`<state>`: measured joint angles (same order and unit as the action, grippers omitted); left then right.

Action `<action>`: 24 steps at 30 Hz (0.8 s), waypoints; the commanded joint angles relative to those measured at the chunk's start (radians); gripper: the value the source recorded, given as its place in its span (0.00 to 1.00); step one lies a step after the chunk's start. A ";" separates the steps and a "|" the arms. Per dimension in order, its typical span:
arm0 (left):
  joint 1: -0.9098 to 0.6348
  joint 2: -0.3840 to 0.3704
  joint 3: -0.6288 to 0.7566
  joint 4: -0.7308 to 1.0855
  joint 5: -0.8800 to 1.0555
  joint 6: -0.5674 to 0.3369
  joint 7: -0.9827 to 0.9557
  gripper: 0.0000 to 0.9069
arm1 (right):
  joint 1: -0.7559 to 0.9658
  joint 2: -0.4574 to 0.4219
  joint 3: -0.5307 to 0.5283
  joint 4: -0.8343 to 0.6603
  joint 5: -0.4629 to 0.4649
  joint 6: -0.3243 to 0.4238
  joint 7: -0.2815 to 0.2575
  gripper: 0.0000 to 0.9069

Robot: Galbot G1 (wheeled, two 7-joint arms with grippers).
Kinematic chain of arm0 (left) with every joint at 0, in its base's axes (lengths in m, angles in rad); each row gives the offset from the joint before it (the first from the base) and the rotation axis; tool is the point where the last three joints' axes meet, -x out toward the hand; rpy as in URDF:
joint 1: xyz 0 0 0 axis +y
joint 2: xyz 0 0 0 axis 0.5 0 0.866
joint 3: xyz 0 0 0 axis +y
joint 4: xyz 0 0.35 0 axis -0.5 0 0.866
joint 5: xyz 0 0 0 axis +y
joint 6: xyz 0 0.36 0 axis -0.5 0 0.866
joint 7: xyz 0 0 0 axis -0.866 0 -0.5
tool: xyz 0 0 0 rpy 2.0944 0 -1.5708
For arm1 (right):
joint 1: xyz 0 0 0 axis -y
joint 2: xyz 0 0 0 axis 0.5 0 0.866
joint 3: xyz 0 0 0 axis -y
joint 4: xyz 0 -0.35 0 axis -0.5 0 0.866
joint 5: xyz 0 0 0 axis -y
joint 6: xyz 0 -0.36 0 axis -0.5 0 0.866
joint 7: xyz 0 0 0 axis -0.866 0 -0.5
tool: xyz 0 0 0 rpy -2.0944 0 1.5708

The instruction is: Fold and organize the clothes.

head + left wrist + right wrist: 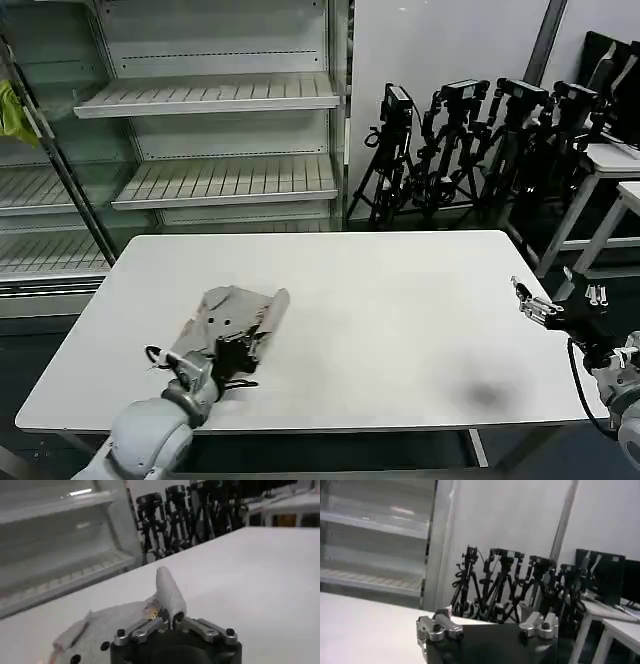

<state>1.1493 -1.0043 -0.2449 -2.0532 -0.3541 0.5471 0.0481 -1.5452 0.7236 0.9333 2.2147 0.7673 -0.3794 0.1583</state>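
Note:
A light grey T-shirt is held up by my left gripper over the left part of the white table, near its front edge. My left gripper is at the shirt's near side, shut on a fold of the fabric. In the left wrist view the grey cloth rises in a peak straight out of the left gripper, with a small coloured print beside it. My right gripper hovers at the table's right edge, open and holding nothing. The right wrist view shows that gripper with its fingers wide apart.
Empty white shelving stands behind the table. A row of black tripods fills the back right, with other white tables beside them. A yellow-green cloth hangs at the far left. The table's middle and right are bare.

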 commanded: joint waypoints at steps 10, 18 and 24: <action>-0.209 -0.105 0.193 0.032 -0.204 -0.008 -0.063 1.00 | -0.014 0.009 -0.042 -0.017 -0.033 -0.004 0.003 1.00; -0.189 -0.095 0.194 -0.041 -0.153 -0.047 -0.041 1.00 | 0.000 0.017 -0.069 -0.047 -0.050 0.002 0.002 1.00; -0.164 -0.096 0.194 -0.062 -0.137 -0.064 -0.035 1.00 | 0.008 0.017 -0.077 -0.058 -0.054 0.005 -0.001 1.00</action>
<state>0.9846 -1.0896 -0.0705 -2.0759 -0.5048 0.5117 0.0102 -1.5419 0.7404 0.8678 2.1701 0.7213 -0.3771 0.1578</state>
